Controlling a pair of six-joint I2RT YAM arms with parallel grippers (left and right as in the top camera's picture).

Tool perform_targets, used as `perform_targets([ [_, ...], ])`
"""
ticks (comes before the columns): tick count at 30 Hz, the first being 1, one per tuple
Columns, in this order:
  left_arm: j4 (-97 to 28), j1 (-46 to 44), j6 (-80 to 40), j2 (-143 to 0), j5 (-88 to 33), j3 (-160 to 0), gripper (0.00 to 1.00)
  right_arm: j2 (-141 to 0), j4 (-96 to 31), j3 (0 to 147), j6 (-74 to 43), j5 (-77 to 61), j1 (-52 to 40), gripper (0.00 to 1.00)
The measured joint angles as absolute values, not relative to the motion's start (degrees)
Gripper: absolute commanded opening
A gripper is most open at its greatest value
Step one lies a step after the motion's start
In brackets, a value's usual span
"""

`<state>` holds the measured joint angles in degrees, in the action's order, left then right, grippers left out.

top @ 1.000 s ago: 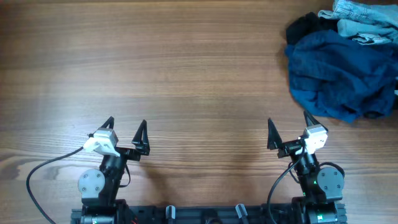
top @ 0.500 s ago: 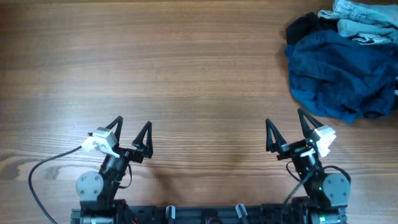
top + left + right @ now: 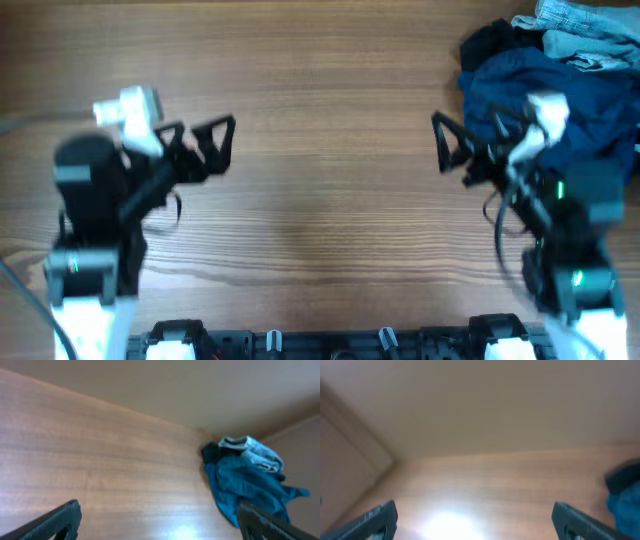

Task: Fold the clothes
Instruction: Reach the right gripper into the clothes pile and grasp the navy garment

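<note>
— Navy and wood, mostly. The clothes (image 3: 600, 100) lie heaped at 2 o'clock on the wooden table (image 3: 320, 130). What can't be read?
— In the overhead view both arms are smeared by motion. The frame's top and right edges cut the heap off, and the right arm covers its 6 to 7 o'clock side. Whether the right gripper (image 3: 468, 140) touches cloth, I cannot tell. The right wrist view is soft, with only a dark-and-blue sliver at 3 o'clock.
— Jaws?
— The left gripper (image 3: 220, 145), at 9 o'clock, is spread wide with nothing between. The right is the same, wide apart and empty. The wrist views show only fingertips at the lower corners.
— How does the heap look?
— Crumpled and unfolded. The navy piece (image 3: 490, 85) is largest. A black piece (image 3: 488, 42) sits at its 11 o'clock and pale denim (image 3: 580, 25) at 1 o'clock.
</note>
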<state>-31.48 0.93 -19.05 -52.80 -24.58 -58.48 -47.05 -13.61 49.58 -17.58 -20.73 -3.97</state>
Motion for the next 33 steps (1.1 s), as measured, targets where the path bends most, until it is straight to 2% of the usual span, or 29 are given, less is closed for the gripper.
perform_targets([
  [4,-36.49,0.93,-17.19,-64.88,-25.34,-69.19,1.00,-61.39,-27.46,65.06,-12.97,-21.39,-3.97,1.00],
  [7,-37.10,0.93,-16.75,-70.37,-26.94,-69.97,1.00,-70.06,-30.98,73.21,-9.37,-21.87,-3.95,1.00],
  [13,-37.30,0.93,-16.60,-77.84,-31.97,-69.97,1.00,-74.83,-29.61,75.16,-4.12,-32.42,-3.86,1.00],
  [17,-35.18,0.93,-16.82,-78.70,-35.40,-69.97,1.00,-74.91,-31.88,75.22,-5.02,-27.35,-2.48,1.00],
  [23,-34.52,0.93,-17.72,-78.70,-36.53,-69.97,1.00,-75.18,-34.79,75.26,-15.40,-10.46,11.64,1.00],
  [33,-34.50,0.93,-17.98,-78.70,-35.92,-69.97,1.00,-82.72,-28.47,75.55,-17.58,-2.63,27.40,0.95],
])
